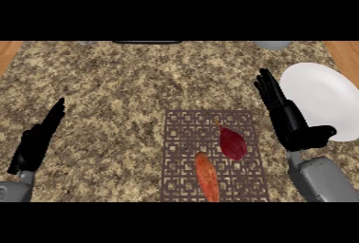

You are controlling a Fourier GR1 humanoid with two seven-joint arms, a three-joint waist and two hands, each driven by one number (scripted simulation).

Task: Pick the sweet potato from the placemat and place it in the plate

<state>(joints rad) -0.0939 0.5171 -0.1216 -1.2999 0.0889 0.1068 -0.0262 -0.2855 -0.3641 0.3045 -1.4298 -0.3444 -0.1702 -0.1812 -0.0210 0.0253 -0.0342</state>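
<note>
While the right robot hand (289, 118) hangs with straight fingers and nothing in it, between the brown patterned placemat (214, 156) and the round white plate (324, 99), two things lie on that mat that could be mixed up. A dark red, pointed, leaf-shaped sweet potato (232, 143) sits near the middle, and a long orange carrot-like vegetable (207, 179) lies just below and to its left, close by. My worry is that a reach could land on the wrong one, or nudge the orange piece while closing on the red. The plate runs off the right edge, so its far rim is unseen. The orange vegetable's lower end is cut off too. The left robot hand (38, 137) rests open over the speckled granite counter (119, 85) at the left, holding nothing.
</note>
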